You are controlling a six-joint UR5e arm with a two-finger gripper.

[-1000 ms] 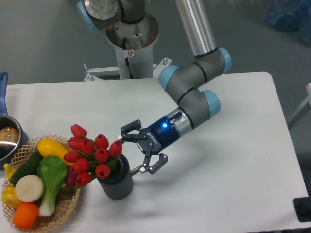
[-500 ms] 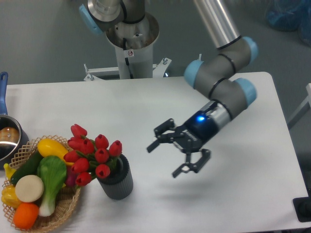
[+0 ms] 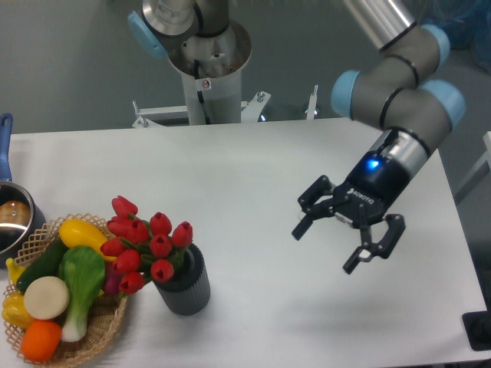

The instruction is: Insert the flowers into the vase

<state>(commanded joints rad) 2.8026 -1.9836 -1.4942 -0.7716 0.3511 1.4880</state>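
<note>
The flowers [image 3: 144, 245] stand in the vase [image 3: 184, 285] beside a wicker basket [image 3: 92, 330]; the tool [image 3: 337, 241], fingers spread, hangs well apart over bare worktop [image 3: 253, 176].

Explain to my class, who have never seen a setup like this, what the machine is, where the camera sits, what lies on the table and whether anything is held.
The machine is one jointed robot arm on a post behind a white table. At its end is a two-finger hand, open and holding nothing, off to the right. One fixed camera looks down from the front. On the table stands a dark ribbed vase with red flowers already in it. Beside it, a wicker basket holds toy vegetables and fruit, and a steel pot shows at the left edge.
</note>
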